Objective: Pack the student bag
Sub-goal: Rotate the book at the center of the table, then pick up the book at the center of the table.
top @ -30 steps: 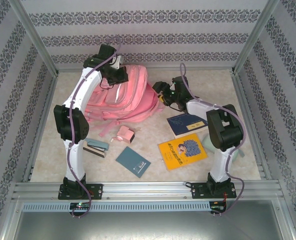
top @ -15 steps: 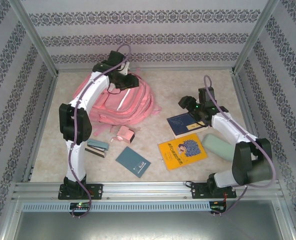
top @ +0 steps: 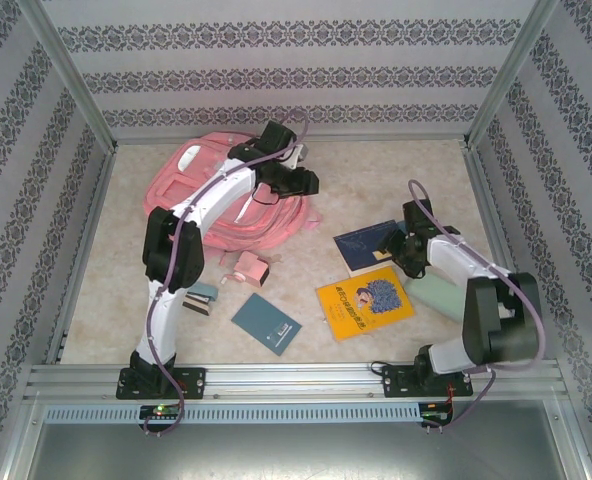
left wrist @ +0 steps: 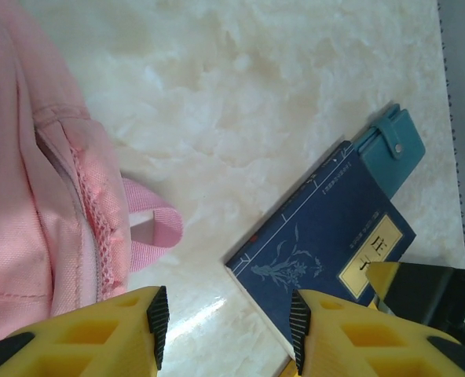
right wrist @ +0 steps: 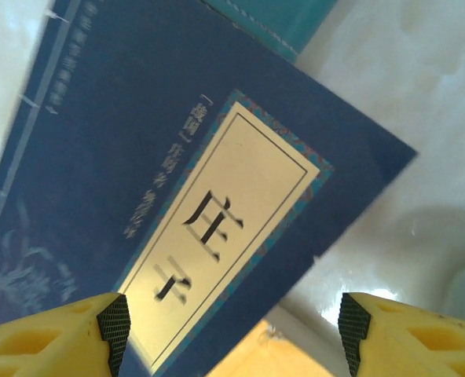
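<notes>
The student bag (top: 216, 195), a big pink backpack, lies at the back left of the table; its side and a strap loop (left wrist: 150, 228) show in the left wrist view. My left gripper (top: 304, 182) hovers just past the bag's right edge, open (left wrist: 226, 330), with bare table between its fingers. My right gripper (top: 401, 250) is open (right wrist: 232, 326) low over a dark blue book (top: 364, 246) with a cream title label (right wrist: 209, 228), not touching it. The same blue book (left wrist: 319, 236) shows in the left wrist view.
A teal snap case (left wrist: 393, 145) lies at the blue book's far end. A yellow book (top: 364, 303), a teal notebook (top: 266, 323), a small pink pouch (top: 248, 268), a short book stack (top: 196, 296) and a mint pencil case (top: 438, 292) lie nearer the front.
My left gripper opened from shut and swung right off the bag's top to its right edge. My right gripper moved away from the bag and down over the blue book.
</notes>
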`<action>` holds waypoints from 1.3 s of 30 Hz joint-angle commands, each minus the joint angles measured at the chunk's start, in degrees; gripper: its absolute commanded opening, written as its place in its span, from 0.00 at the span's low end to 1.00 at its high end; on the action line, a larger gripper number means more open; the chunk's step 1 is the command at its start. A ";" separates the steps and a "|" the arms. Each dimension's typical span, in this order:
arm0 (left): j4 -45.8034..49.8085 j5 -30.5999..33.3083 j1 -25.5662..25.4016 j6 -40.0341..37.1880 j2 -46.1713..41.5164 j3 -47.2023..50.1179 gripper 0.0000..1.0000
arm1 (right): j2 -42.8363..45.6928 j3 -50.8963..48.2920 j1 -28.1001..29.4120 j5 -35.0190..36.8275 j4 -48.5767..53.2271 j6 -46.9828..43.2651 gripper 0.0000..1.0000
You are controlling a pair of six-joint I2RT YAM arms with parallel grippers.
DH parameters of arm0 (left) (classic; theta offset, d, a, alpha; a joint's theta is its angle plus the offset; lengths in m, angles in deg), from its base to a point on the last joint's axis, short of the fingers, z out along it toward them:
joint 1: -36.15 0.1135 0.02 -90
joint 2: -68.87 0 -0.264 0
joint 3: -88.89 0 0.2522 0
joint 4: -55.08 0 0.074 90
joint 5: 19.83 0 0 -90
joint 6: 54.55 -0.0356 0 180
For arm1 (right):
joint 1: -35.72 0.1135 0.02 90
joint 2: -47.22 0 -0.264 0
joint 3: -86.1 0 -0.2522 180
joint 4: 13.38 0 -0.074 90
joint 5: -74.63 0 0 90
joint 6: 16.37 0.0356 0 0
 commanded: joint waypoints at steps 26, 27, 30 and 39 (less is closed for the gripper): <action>-4.06 0.65 -7.18 7.10 9.09 -1.41 0.48 | -16.55 15.94 3.43 -7.84 -1.41 -10.17 0.70; -4.20 0.72 -7.46 7.30 9.68 -1.85 0.49 | -16.35 15.08 3.70 -7.93 -1.60 -9.85 0.69; -4.12 0.89 -7.93 7.38 11.91 -3.63 0.49 | -15.93 12.67 4.47 -8.47 -2.49 -9.26 0.67; -1.15 5.55 -8.28 6.60 16.22 -5.97 0.49 | -17.28 12.03 5.92 -8.15 -3.81 -9.26 0.51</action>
